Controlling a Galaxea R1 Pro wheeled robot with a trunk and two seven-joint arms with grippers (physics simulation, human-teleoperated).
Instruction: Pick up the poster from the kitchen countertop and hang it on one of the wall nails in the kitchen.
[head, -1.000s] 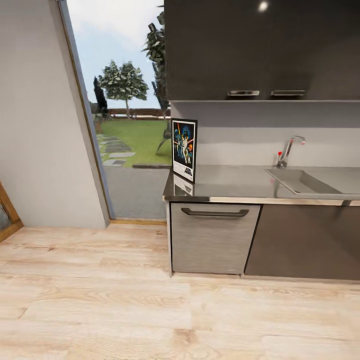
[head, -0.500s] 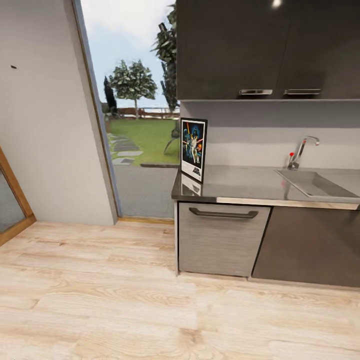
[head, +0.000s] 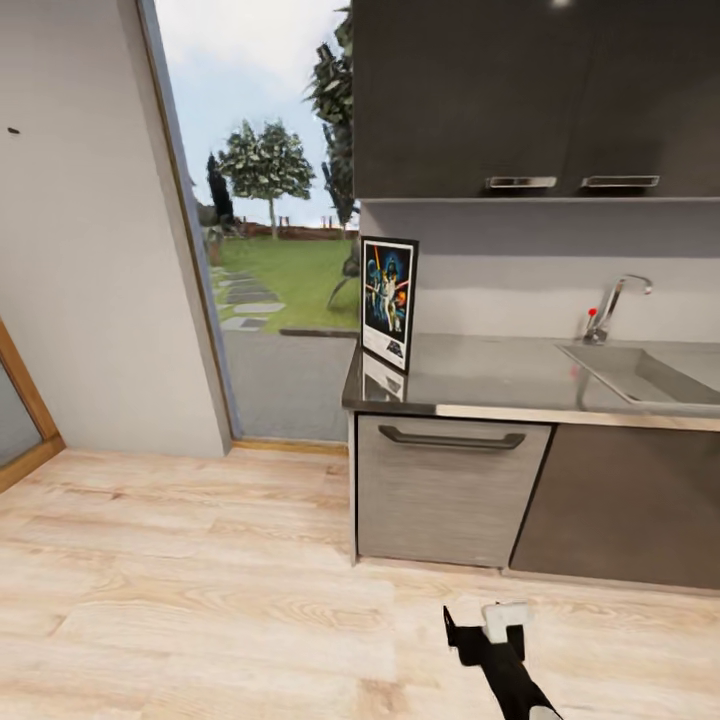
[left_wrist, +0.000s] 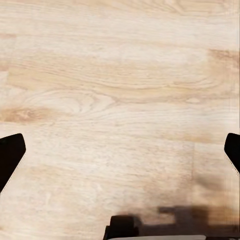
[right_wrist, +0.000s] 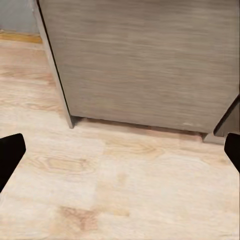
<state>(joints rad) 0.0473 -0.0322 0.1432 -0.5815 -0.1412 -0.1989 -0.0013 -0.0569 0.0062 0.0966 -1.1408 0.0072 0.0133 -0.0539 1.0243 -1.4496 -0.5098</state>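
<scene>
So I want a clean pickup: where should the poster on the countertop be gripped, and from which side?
Probably the top edge of the poster, from above. It stands upright at the left end of the kitchen countertop, so that thin frame edge is free; fingers can close across front and back.

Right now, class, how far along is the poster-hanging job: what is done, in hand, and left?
Done: nothing on the poster itself; it stands upright on the kitchen countertop, at its window end. In hand: the approach; the right gripper shows low over the wooden floor, both grippers' fingers spread and empty. Left: grasping it, carrying it and hanging it on a wall nail.
</scene>
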